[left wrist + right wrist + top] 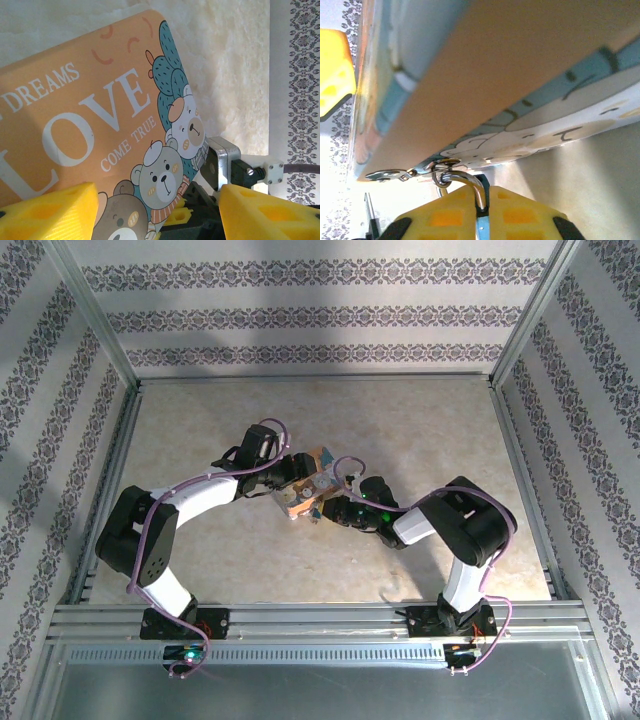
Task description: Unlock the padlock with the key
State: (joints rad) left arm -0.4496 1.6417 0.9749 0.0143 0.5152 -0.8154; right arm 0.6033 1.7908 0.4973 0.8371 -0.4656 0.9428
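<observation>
Our left fingers [50, 212] were by the box [90, 125] and our right fingers [455, 212] pinched the key [481, 226]. We had to hold it straight and push gently.

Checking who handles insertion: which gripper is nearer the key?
Right. The right gripper pinches the key beside the padlock; the left gripper is by the box, away from the key.

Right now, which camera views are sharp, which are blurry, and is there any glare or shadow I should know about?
Top external view: even light, sharp, only faint arm shadows on the table. Left wrist view: the box lettering is crisp, the left end effector's yellow fingers a little soft. Right wrist view: the box sits too close and smears into blur, the metal loop is sharper, and the lower left is washed out.
</observation>
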